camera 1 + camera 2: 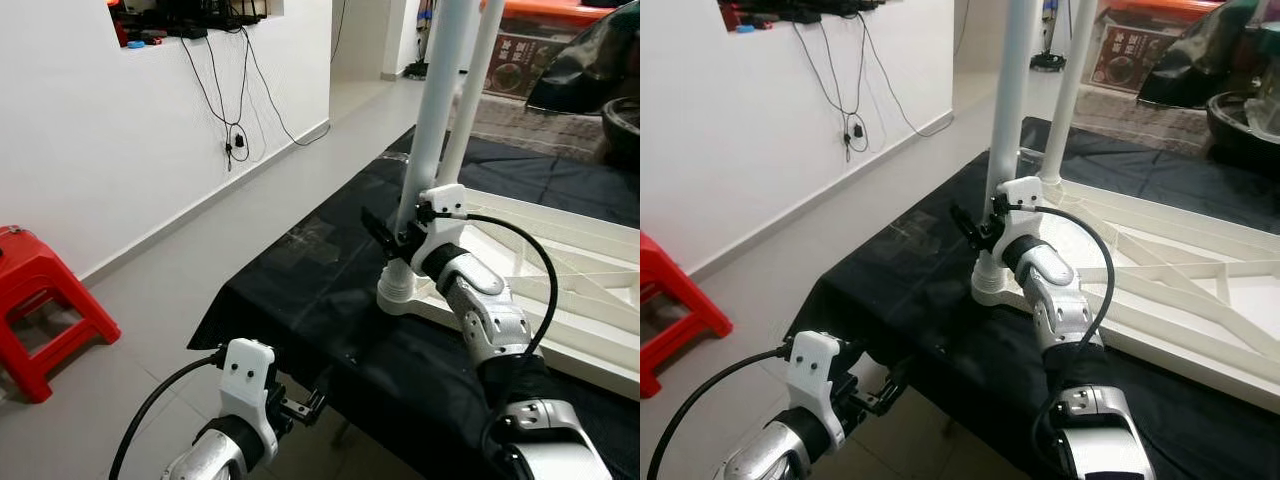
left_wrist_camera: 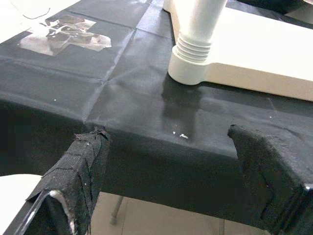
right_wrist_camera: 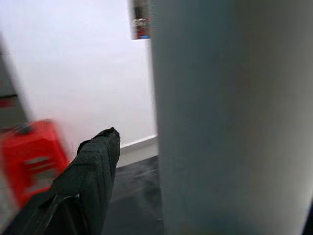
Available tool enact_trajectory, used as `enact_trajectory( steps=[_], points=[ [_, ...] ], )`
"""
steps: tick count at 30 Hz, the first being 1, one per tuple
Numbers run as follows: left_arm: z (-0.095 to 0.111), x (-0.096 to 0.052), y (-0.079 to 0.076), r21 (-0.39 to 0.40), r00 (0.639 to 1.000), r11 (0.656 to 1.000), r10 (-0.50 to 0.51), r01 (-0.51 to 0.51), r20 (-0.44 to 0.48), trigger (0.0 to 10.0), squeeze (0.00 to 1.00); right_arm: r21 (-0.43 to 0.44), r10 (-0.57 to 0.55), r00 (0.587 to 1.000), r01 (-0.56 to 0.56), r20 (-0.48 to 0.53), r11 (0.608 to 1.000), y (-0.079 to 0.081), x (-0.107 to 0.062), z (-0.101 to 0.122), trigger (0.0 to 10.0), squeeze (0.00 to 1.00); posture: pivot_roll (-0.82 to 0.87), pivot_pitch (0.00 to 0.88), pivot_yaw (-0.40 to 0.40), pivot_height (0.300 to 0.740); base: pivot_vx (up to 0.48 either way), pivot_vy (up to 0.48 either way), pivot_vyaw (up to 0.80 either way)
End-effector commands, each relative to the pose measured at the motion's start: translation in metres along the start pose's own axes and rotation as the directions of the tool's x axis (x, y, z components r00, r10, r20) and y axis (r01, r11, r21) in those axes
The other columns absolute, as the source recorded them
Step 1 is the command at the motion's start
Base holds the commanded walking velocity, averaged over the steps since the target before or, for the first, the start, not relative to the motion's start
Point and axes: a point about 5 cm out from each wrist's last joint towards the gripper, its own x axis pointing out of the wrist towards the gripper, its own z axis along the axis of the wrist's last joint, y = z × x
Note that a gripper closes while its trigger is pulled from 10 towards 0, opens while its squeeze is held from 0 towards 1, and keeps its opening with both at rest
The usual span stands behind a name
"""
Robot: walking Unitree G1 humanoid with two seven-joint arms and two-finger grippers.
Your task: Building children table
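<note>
A white children's table [image 1: 585,330] lies upside down on a black cloth [image 1: 300,300]. Two white legs stand upright from it. The nearer leg [image 1: 438,110] rises from a ribbed collar [image 2: 194,51] at the table's corner. My right gripper [image 1: 395,238] straddles this leg just above the collar. In the right wrist view one black finger [image 3: 93,171] stands a little off the leg [image 3: 230,117]. My left gripper [image 1: 305,408] hangs low in front of the cloth's near edge, open, with nothing between its fingers [image 2: 80,171].
A red plastic stool [image 1: 40,300] stands on the tiled floor at the left. Black cables [image 1: 232,130] hang down the white wall. A shiny tape patch [image 2: 63,34] sits on the cloth. The second leg [image 1: 478,70] rises just behind the first.
</note>
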Motion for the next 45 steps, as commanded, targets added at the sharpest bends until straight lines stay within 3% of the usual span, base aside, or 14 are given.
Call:
enact_trajectory(
  steps=[1,14,15,17,18,23,26,28,31,32,37,39,42,45],
  points=[
    [0.000,-0.002,-0.001,0.004,1.000,1.000,0.006,-0.006,-0.002,10.0,0.00,0.050,0.130,0.991,-0.129,-0.015,0.990,0.015,0.009,-0.005,10.0,0.00,0.19,0.077,-0.029,0.740,0.000,0.000,0.00],
    [0.002,-0.006,-0.005,0.000,1.000,1.000,0.006,-0.006,-0.001,10.0,0.00,0.117,0.553,0.832,-0.545,-0.046,0.830,0.037,0.032,0.009,10.0,0.00,0.21,0.094,-0.038,0.740,0.000,0.000,0.00],
    [0.002,-0.006,-0.005,0.000,1.000,1.000,0.008,-0.008,0.000,10.0,0.00,0.103,0.562,0.826,-0.555,-0.048,0.825,0.041,0.035,0.009,4.6,0.00,0.22,0.093,-0.042,0.740,0.000,0.000,0.00],
    [0.002,-0.006,-0.005,-0.001,1.000,1.000,0.009,-0.009,0.000,10.0,0.00,0.094,0.563,0.825,-0.557,-0.047,0.825,0.043,0.036,0.009,4.6,0.00,0.22,0.093,-0.042,0.740,0.000,0.000,0.00],
    [0.001,-0.006,-0.005,-0.001,1.000,1.000,0.011,-0.011,0.000,10.0,0.00,0.088,0.565,0.824,-0.560,-0.041,0.824,0.044,0.038,0.010,0.0,0.00,0.22,0.094,-0.044,0.740,0.000,0.000,0.00],
    [0.001,-0.006,-0.006,-0.003,1.000,1.000,0.013,-0.013,0.000,10.0,0.00,0.056,0.549,0.835,-0.547,-0.034,0.835,0.045,0.040,0.010,0.0,0.00,0.21,0.093,-0.043,0.740,0.000,0.000,0.00],
    [0.001,-0.005,-0.006,-0.003,1.000,1.000,0.014,-0.014,0.000,10.0,0.00,0.017,0.422,0.906,-0.422,-0.028,0.907,0.037,0.042,0.009,0.0,0.00,0.21,0.088,-0.045,0.740,0.000,0.000,0.00],
    [0.001,-0.005,-0.005,-0.001,1.000,1.000,0.012,-0.012,0.000,10.0,0.00,-0.045,0.129,0.991,-0.131,-0.041,0.990,0.019,0.040,0.004,0.0,0.00,0.19,0.083,-0.042,0.740,0.000,0.000,0.00],
    [0.001,-0.004,-0.005,-0.001,1.000,1.000,0.011,-0.011,0.000,10.0,0.00,-0.064,0.028,0.999,-0.030,-0.042,0.998,0.013,0.038,0.002,0.0,0.00,0.19,0.082,-0.041,0.740,0.000,0.000,0.00],
    [0.001,-0.004,-0.004,0.000,1.000,1.000,0.010,-0.010,0.000,10.0,0.00,-0.075,-0.135,0.989,0.131,-0.057,0.989,0.004,0.033,-0.003,0.0,0.00,0.18,0.078,-0.036,0.740,0.000,0.000,0.00],
    [0.000,-0.002,-0.003,0.003,1.000,1.000,0.006,-0.006,-0.001,10.0,0.00,-0.119,-0.540,0.841,0.533,-0.041,0.838,-0.012,0.008,-0.014,0.0,0.00,0.18,0.068,-0.029,0.740,0.000,0.000,0.00],
    [0.000,-0.001,-0.002,0.009,1.000,1.000,0.004,-0.004,-0.001,10.0,0.00,-0.116,-0.741,0.671,0.736,-0.002,0.667,-0.008,-0.019,-0.014,0.0,0.00,0.18,0.063,-0.029,0.740,0.000,0.000,0.00],
    [0.000,0.000,0.000,0.014,1.000,1.000,0.006,-0.006,-0.001,10.0,0.00,-0.088,-0.812,0.583,0.809,-0.012,0.582,0.004,-0.029,-0.017,0.0,0.00,0.18,0.057,-0.031,0.740,0.000,0.000,0.00],
    [0.000,0.001,0.000,0.017,1.000,1.000,0.009,-0.009,0.000,10.0,0.00,-0.069,-0.820,0.572,0.817,-0.024,0.572,0.012,-0.028,-0.018,0.0,0.00,0.18,0.055,-0.032,0.740,0.000,0.000,0.00]
  ],
)
